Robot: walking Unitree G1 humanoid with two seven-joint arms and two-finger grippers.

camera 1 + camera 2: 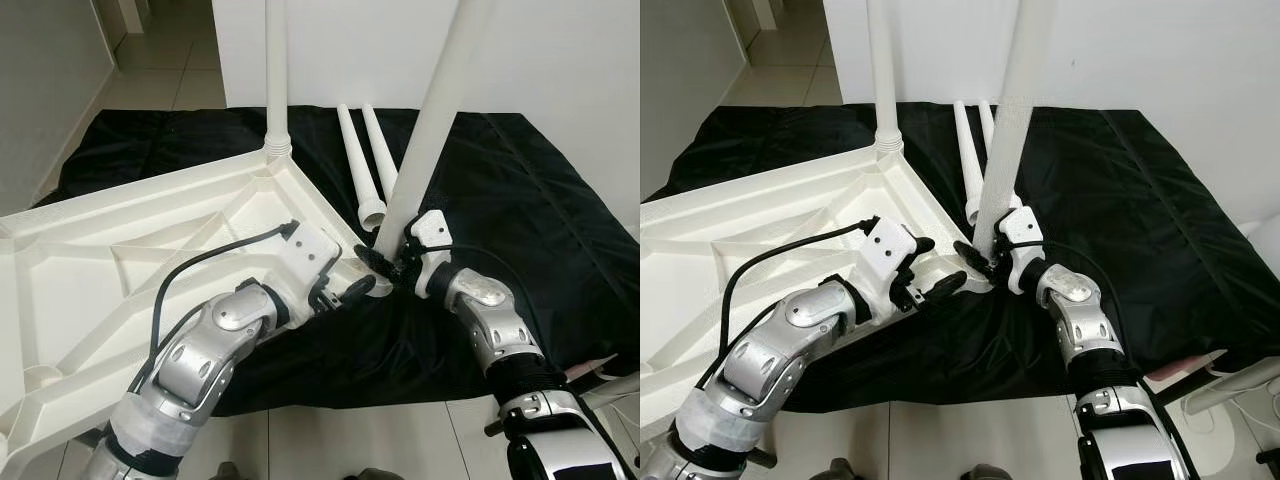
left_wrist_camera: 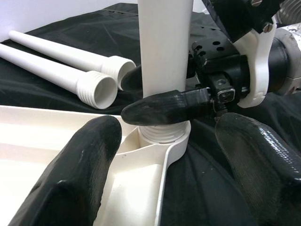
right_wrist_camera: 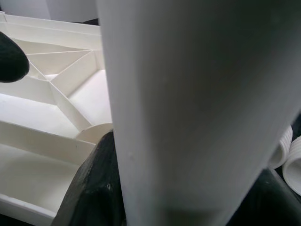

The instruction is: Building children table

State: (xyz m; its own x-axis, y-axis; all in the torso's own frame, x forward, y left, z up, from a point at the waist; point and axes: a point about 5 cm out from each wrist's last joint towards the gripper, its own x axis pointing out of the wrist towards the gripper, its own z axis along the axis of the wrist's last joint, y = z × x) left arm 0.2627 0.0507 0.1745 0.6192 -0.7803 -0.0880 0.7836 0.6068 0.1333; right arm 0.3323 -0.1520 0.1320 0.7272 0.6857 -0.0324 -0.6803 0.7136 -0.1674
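A: State of the right gripper (image 1: 385,262)?
B: Jaws clamped low on the tilted white leg (image 1: 430,125), just above its threaded end, seated in the corner socket of the inverted tabletop (image 1: 120,250). Forearm reaches in from the right, wrist bent inward.

A: Left gripper (image 1: 350,290)?
B: Jaws spread wide, holding nothing, beside that same corner; elbow bent.

A: Remaining parts?
B: One upright leg (image 1: 276,70) at the far corner; two loose legs (image 1: 362,160) on the black sheet (image 1: 520,200).
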